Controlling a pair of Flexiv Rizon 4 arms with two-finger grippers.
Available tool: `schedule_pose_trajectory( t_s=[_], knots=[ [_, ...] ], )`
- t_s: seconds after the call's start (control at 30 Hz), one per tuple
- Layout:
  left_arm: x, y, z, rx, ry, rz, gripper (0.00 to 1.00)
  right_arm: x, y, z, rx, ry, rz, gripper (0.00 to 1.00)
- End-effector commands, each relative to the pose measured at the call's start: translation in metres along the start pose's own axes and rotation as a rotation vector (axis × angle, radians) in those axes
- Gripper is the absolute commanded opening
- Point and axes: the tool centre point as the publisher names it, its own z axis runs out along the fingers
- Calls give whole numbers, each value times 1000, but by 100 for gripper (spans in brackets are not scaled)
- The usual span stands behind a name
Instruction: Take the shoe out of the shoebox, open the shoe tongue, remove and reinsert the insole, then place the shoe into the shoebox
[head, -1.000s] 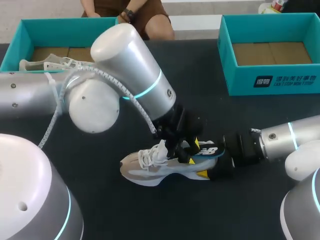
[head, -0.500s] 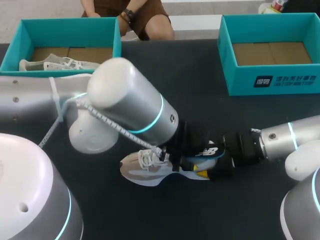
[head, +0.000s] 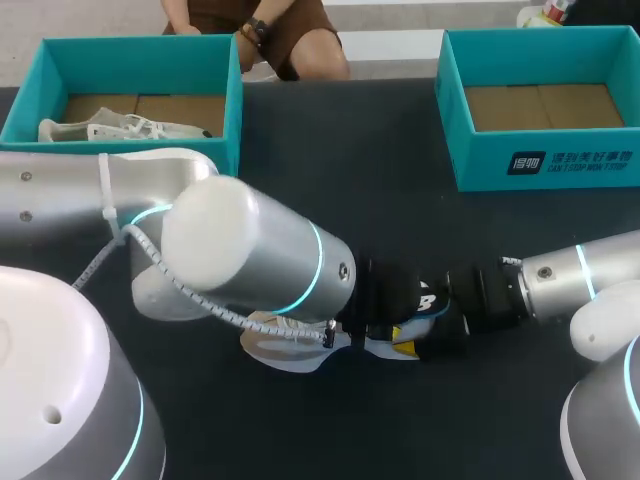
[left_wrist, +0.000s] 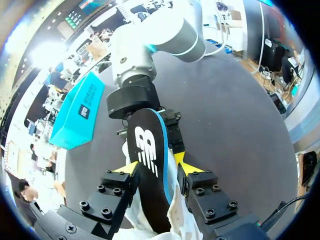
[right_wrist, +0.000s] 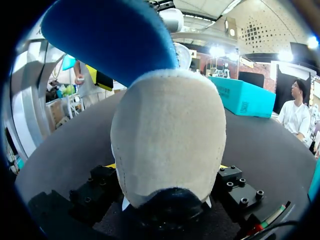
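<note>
1. Black on top and blue at the rim, the insole (left_wrist: 146, 150) lies tilted, face up, between the left gripper's (left_wrist: 156, 169) yellow tips. The tips pinch it from both sides across a narrow gap and hold nothing else.
2. The pale suede sneaker (head: 275, 345) lies on its sole in the middle of the dark table (head: 400, 180), well apart from both teal boxes. Its toe points toward my left and its heel toward my right arm.
3. The right gripper (right_wrist: 167, 169) has the heel from either side. Its fingers are spread wide around the heel, and only slivers of yellow show.
4. The insole's long axis runs along the sneaker's own. It leads from the left fingers ahead toward the right gripper, and its raised end sits above the heel collar.
5. The left wrist hides the insole's front part, so I cannot tell how much of it is inside.
6. The left arm probably has to travel along that shared axis while the right only braces.
7. The empty shoebox (head: 540, 150) is nearer the right arm. The other shoebox (head: 140, 60) holds a second sneaker (head: 110, 128).
</note>
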Motion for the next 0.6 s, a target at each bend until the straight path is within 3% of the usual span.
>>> schedule_pose_trajectory(
  t_s=[0.03, 0.6],
  knots=[
    [5, 1, -5, -7, -76, -5, 52, 0, -2, 3, 6, -1, 0, 0],
    [1, -1, 11, -25, -155, -21, 48, 0, -2, 3, 6, -1, 0, 0]
  ],
)
